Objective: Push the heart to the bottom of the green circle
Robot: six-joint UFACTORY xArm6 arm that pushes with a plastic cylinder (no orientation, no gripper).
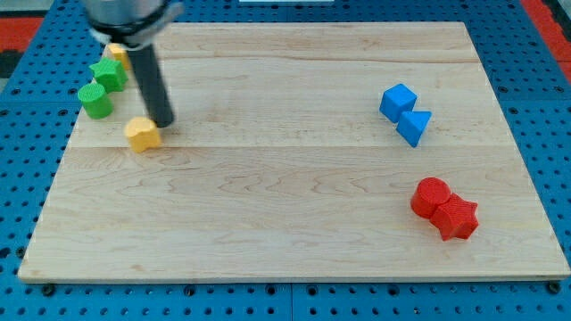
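A yellow heart (pixel 142 134) is seen near the left edge of the wooden board (pixel 285 223), with my tip (pixel 164 122) set just beside it on its right and slightly farther side, touching or very nearly so; which cannot be told. Nothing is held by the rod, since it has no jaws and can only shove.

The green circle (pixel 95 100) lies to the left of and farther than the heart, close but apart from it, with a green star-like block (pixel 109 74) just beyond it and another yellow block (pixel 117 52) partly hidden behind the rod. Two blue blocks (pixel 405 113) and two red blocks (pixel 444 208) are well apart on the right.

The push is judged to be in its closing stage: the heart is close to its place on the near side of the circle. A short leftward shove is called for, kept gentle so that the circle is not knocked.
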